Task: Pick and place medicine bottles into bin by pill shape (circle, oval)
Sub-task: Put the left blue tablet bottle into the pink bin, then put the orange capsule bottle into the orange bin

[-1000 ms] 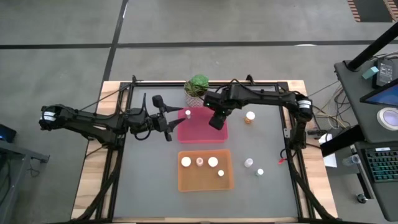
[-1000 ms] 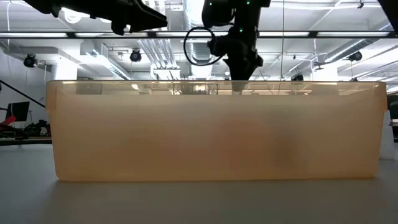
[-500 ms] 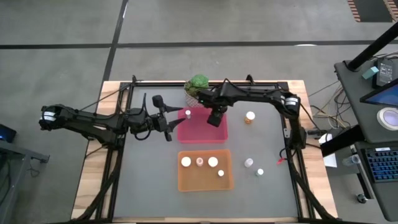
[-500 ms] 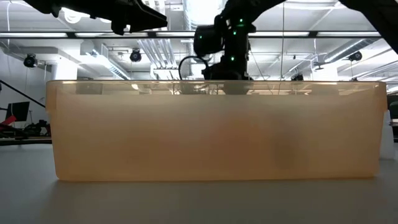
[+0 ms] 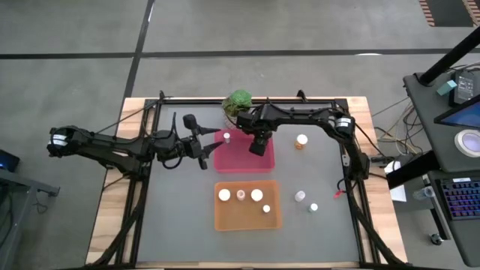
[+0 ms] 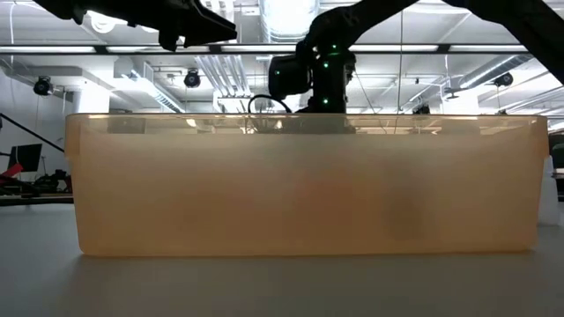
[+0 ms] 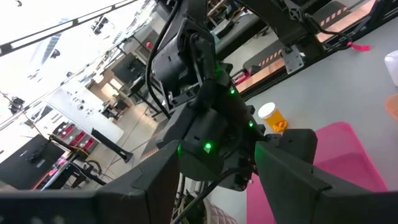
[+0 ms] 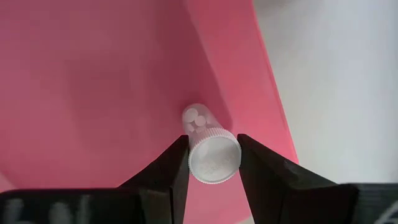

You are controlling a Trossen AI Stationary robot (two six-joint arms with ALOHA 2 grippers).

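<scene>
My right gripper point(image 5: 258, 143) is low over the pink tray point(image 5: 234, 160), near its far right corner, shut on a clear medicine bottle point(image 8: 200, 122) with round white pills and a white cap. A white-capped bottle point(image 5: 226, 136) stands in the pink tray's far left part. Several bottles point(image 5: 241, 195) stand in the orange tray point(image 5: 247, 219). An orange bottle point(image 5: 301, 140) and two white ones point(image 5: 299, 196) point(image 5: 313, 207) stand on the table at the right. My left gripper point(image 5: 206, 148) waits open, left of the pink tray. In the low view the orange tray point(image 6: 300, 185) hides the bottles. My right gripper pinches the bottle's white cap point(image 8: 213, 160) between its two fingers point(image 8: 175, 163), one on each side of the cap. The fingers point down from above. The bottle hangs upright below them, bottom toward the tray floor point(image 8: 99, 93); I cannot tell whether it touches the floor.
A green potted plant point(image 5: 238, 102) stands at the far edge, just behind the pink tray. A black frame point(image 5: 247, 99) runs round the table. The left wrist view shows my right arm point(image 7: 205, 130) and the orange bottle point(image 7: 272, 117) beyond it.
My right gripper has gone down toward the pink tray and a little toward the table's left edge, still shut on the bottle; in the low view it has sunk behind the orange tray's rim.
</scene>
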